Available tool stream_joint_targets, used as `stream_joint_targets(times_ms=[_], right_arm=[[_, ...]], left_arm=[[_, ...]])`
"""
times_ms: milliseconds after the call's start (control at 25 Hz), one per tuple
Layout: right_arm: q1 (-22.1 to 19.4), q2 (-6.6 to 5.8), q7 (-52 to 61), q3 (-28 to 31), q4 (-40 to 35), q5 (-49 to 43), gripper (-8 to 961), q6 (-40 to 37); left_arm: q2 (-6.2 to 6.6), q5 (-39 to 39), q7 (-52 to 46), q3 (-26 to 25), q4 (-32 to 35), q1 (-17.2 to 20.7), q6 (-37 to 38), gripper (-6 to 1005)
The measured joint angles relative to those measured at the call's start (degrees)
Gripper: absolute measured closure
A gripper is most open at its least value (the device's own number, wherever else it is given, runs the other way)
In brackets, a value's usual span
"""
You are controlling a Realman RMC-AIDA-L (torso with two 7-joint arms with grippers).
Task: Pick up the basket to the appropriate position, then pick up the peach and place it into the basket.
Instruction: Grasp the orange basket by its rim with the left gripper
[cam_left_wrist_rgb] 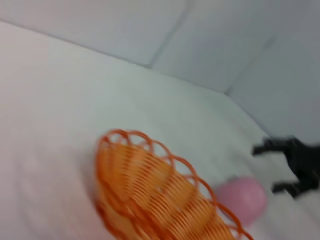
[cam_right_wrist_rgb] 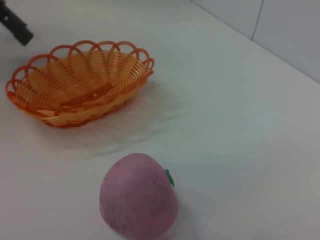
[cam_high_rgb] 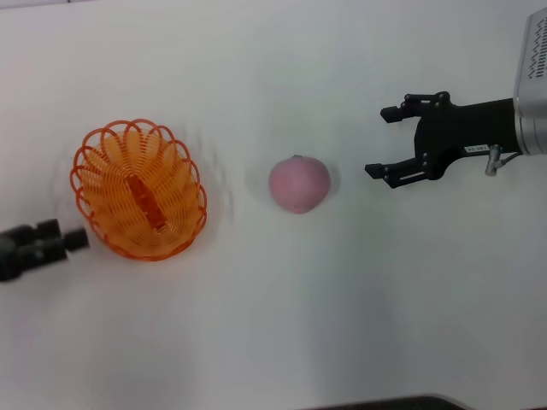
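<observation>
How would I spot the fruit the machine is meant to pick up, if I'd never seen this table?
Look at the white table. Near its middle, between the orange wire basket on the robot's left and the open black right gripper, lies the peach. It is the only solid, round, matte pink thing there, with a small green stem mark.

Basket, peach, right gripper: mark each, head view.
Basket [cam_high_rgb: 98,166], head view, on the scalloped rim.
Peach [cam_high_rgb: 299,184], head view, middle of the fruit.
Right gripper [cam_high_rgb: 383,141], head view, midway between the open jaws.
</observation>
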Motion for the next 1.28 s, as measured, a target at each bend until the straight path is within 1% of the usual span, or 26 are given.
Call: stream_joint_targets(times_ms=[120, 200, 280, 440, 640, 800, 840, 1040, 1080, 1200, 1280], right_arm=[[0.1, 0.07, 0.0, -0.1, 0.0, 0.0, 7, 0.2], [0.1, 0.06, 0.0, -0.2, 0.1, 0.0, 7, 0.2], [0.2, 0.06, 0.0, -0.3, 0.2, 0.0, 7, 0.5], [0.6, 0.05, 0.2, -0.4, 1.1, 0.0, 6, 1.1], [0.7, -0.01, 0.3, -0.7, 1.4, 0.0, 6, 1.5], [0.8, -0.04, 0.4, -0.8, 1.4, 0.0, 7, 1.5], [0.8, -0.04, 0.4, -0.9, 1.4, 0.0, 7, 1.5], [0.8, -0.03, 0.5, -1.5, 1.4, 0.0, 6, 1.5], [0.8, -0.03, 0.5, -1.5, 1.4, 0.0, 6, 1.5], [0.8, -0.03, 0.5, -1.5, 1.4, 0.0, 7, 1.5], [0.8, -0.03, 0.5, -1.5, 1.4, 0.0, 7, 1.5]], left_arm=[[1.13, 0.0, -8.5, -1.7, 0.1, -2.3, -1.7, 164], [1.75, 0.4, -13.2, -1.3, 0.4, -3.6, -3.2, 164], [2.22, 0.7, -17.1, 0.3, 1.0, -5.1, -4.6, 165], [2.53, 1.8, -21.4, 4.3, 3.8, -7.4, -7.5, 168], [2.62, 3.9, -24.1, 10.9, 8.2, -10.3, -11.0, 175], [2.52, 5.5, -24.3, 17.0, 11.1, -12.3, -13.5, 180], [2.50, 6.3, -24.3, 19.4, 11.8, -13.2, -14.5, 181], [2.30, 10.9, -24.3, 28.1, 12.9, -17.1, -17.6, 188], [2.26, 12.5, -24.3, 30.8, 12.9, -18.5, -18.2, 190], [2.19, 14.9, -24.3, 34.6, 12.4, -21.5, -18.4, 194], [2.33, 15.8, -24.1, 36.2, 11.2, -23.9, -17.8, 196]])
